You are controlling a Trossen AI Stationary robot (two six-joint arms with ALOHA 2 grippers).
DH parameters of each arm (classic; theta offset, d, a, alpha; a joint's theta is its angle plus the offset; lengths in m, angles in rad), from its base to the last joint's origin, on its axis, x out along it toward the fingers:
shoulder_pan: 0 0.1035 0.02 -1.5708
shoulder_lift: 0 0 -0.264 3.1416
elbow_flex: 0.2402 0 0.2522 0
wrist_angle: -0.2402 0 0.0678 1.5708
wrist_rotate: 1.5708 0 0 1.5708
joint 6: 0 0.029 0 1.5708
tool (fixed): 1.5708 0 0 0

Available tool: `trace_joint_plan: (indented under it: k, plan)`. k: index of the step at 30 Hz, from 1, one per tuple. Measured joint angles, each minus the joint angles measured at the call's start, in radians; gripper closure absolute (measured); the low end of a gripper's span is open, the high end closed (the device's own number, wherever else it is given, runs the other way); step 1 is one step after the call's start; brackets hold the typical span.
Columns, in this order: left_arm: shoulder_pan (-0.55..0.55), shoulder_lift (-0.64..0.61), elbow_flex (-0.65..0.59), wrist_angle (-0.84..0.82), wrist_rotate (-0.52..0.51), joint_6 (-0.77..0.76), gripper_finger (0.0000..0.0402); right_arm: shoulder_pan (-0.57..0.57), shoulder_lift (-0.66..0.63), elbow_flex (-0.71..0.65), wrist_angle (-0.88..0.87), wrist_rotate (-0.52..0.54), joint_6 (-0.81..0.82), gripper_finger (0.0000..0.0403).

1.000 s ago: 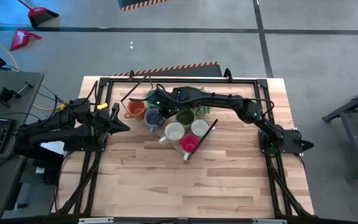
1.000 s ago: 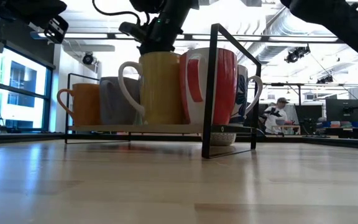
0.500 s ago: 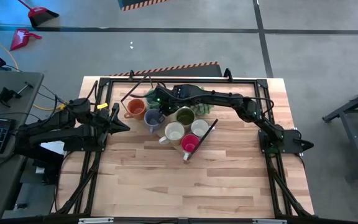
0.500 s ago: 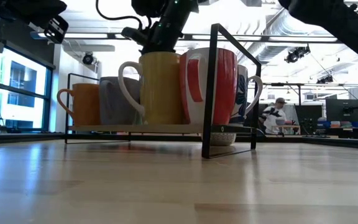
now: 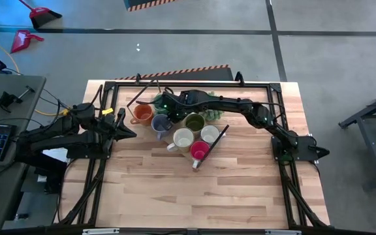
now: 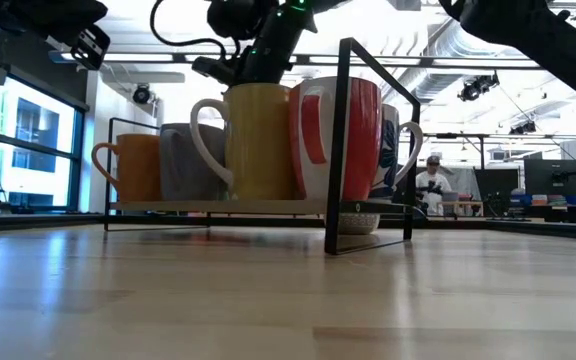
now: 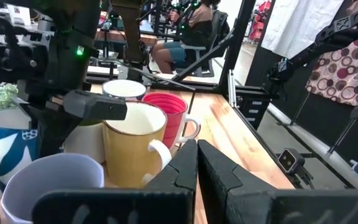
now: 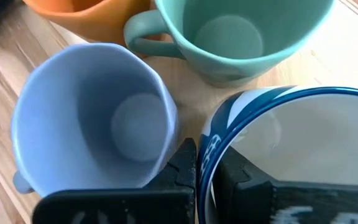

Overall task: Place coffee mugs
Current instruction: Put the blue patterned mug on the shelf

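Two arms: both over the table (image 5: 175,189).
Right gripper (image 8: 196,167): above the far mugs, fingers pinched on the rim of the white-and-blue mug (image 8: 291,155).
Left gripper (image 7: 196,163): at the table's left edge, fingers together, holding nothing.
Rack (image 6: 346,150): thin black wire frame, far centre of the table, holding the mugs.
Mugs: smooth, handled, all empty where seen: orange mug (image 5: 142,114), blue-grey mug (image 8: 98,134), green mug (image 8: 241,31), cream mug (image 5: 183,138), red mug (image 5: 199,151).

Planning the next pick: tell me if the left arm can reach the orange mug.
Probably yes: the left gripper, shut, sits just beside the orange mug on the cluster's outer edge; the right gripper, pinching the blue-and-white mug, is farther in.
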Motion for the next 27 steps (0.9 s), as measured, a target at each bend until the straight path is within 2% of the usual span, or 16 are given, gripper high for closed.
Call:
trace_joint_plan:
  k: [27]
  plan:
    - [0.000, 0.000, 0.000, -0.001, 0.000, 0.002, 0.0401, -0.001, 0.001, 0.000, -0.025, -0.019, -0.005, 0.0402]
